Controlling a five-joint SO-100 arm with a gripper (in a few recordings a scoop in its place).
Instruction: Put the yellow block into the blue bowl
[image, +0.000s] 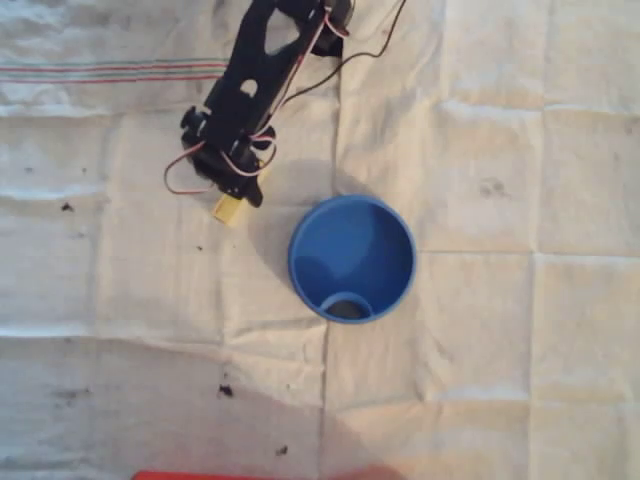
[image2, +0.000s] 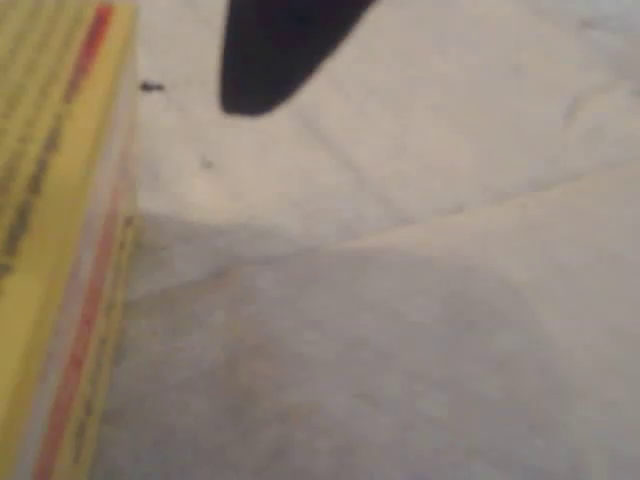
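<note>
Overhead view first: your black arm (image: 250, 90) reaches down from the top edge, trailed by red and white wires, and ends in the gripper (image: 238, 195) just left of centre. A short piece of the yellow block (image: 230, 210) pokes out from under the gripper's tip, with the rest hidden beneath the black parts. The block sits just beside the blue bowl (image: 352, 256), up and to the left of the bowl's rim, and not inside it. You cannot tell from this view whether the block rests on the cloth or hangs slightly above it. The bowl stands upright near the middle of the picture, round and deep, with a darker circle showing at its bottom. Everything lies on a creased white cloth (image: 500, 350) with a few dark specks, thin red stripes near the top left, and a red edge at the bottom.

Wrist view: the yellow block (image2: 50, 250) fills the left side, very close and blurred, with red lines along it. One dark finger (image2: 275, 50) points down from the top, well apart from the block here. Whether the pincer is clamped on the block cannot be told.
</note>
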